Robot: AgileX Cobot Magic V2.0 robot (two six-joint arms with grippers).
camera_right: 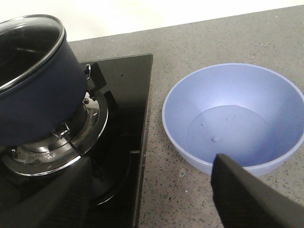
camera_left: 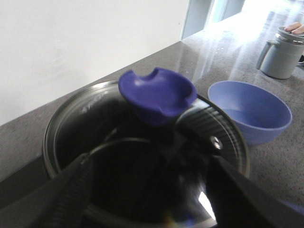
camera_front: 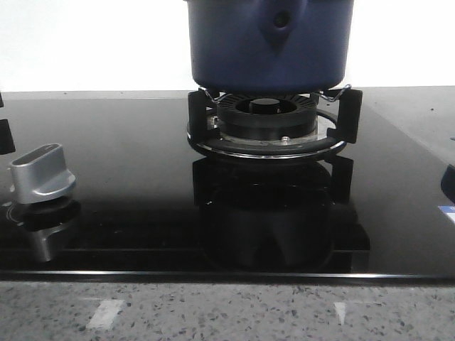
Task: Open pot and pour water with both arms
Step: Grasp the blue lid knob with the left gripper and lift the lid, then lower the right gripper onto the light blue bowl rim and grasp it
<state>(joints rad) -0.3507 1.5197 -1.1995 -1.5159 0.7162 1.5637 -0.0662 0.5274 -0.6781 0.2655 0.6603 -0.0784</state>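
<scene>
Sitting on speckled grey worktop (camera_right: 190,33): glossy black hob (camera_front: 128,185), pot (camera_front: 270,42) on grate (camera_front: 270,138), bowl (camera_right: 235,116) beside. Both grippers (camera_left: 147,190) (camera_right: 152,190) gaping, holding nothing.

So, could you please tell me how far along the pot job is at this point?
Nothing looks finished. The pot sits on the burner grate with its glass lid on. In hand: the left claw hovers open over the lid's blue knob. The right claw is open beside the blue bowl. Left: lift the lid, then pour.
</scene>
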